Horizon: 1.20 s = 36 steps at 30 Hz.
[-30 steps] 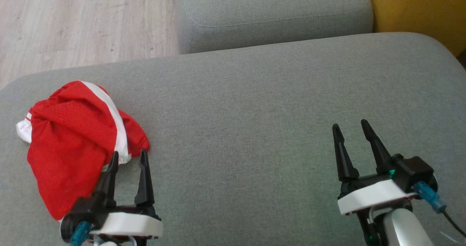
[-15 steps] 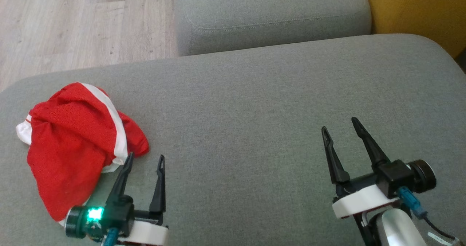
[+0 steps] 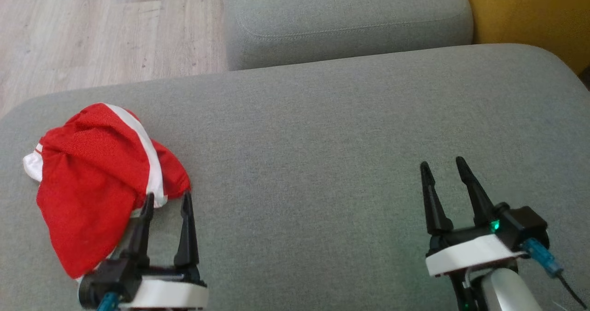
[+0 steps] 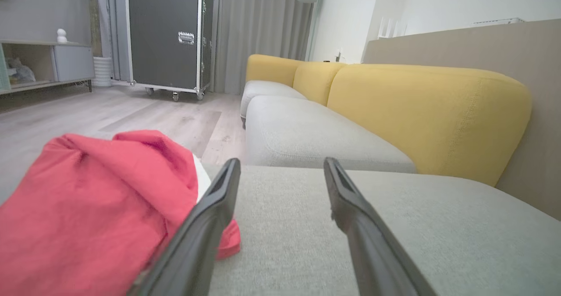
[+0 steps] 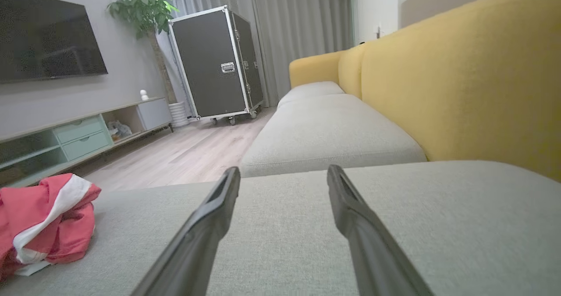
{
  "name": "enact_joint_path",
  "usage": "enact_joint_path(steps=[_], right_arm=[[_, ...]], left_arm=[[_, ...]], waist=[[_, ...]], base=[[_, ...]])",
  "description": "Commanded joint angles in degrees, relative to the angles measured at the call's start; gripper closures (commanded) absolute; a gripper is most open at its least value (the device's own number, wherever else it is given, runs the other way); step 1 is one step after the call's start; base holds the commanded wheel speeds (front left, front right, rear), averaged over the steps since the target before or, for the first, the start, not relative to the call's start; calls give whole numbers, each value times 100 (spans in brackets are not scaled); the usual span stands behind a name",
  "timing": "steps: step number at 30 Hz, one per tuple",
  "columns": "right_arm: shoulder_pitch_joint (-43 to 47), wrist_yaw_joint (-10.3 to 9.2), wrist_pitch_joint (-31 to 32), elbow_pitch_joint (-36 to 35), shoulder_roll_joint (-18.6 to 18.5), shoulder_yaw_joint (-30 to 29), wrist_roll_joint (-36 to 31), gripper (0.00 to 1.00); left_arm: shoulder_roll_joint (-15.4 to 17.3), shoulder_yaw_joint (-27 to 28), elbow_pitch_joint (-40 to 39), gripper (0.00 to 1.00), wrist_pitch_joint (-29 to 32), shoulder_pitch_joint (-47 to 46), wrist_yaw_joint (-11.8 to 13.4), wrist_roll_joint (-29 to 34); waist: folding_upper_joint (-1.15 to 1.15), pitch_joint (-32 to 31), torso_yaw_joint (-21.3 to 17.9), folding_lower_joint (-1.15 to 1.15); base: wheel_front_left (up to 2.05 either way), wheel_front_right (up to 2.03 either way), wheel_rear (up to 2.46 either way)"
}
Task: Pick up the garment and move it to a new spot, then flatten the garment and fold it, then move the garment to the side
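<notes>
The garment (image 3: 92,182) is a crumpled red piece with a white stripe, lying in a heap on the left of the grey sofa seat (image 3: 322,140). My left gripper (image 3: 167,200) is open just at its near right edge, the left finger beside the cloth and nothing between the fingers. In the left wrist view the garment (image 4: 87,199) bulges to the left of the left gripper (image 4: 281,166). My right gripper (image 3: 442,167) is open low on the right, over bare cushion. The right wrist view has the garment (image 5: 44,217) far left of the right gripper (image 5: 284,175).
A second grey seat cushion (image 3: 345,20) adjoins at the back, with a yellow backrest (image 3: 530,11) to the right. Wooden floor (image 3: 92,30) lies beyond the cushion's left edge. A black wheeled case (image 5: 217,63) and a low shelf unit (image 5: 79,133) stand across the room.
My left gripper has rolled and shifted slightly left, its tips back at the garment's edge. The right gripper has swayed a little. The garment has stayed put.
</notes>
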Motion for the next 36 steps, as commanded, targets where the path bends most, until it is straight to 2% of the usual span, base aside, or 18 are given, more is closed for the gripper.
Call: enact_joint_path(steps=[1,7,18,23,36], right_arm=[[-205,-4,-61,-88,-46,96,155,0],[-174,-4,-61,212,-46,52,529,0],[-238,-4,-61,219,-46,23,594,0],[-169,-4,-61,233,-46,129,655,0],[-6,-4,-61,215,-46,581,888,0]], left_arm=[[-27,244,-59,0,-53,-100,-62,-46],[-65,212,477,0,-53,-98,-211,-54],[-84,386,610,0,-54,-274,-291,-24],[-85,463,649,0,-54,-241,-272,-12],[-86,896,649,0,-54,51,-352,129]], waist=[[0,-4,-10,0],[0,-8,-68,0],[0,24,-18,0],[0,-57,253,0],[0,-346,1273,0]], base=[[0,0,0],[0,0,0],[0,0,0],[0,0,0],[0,0,0]])
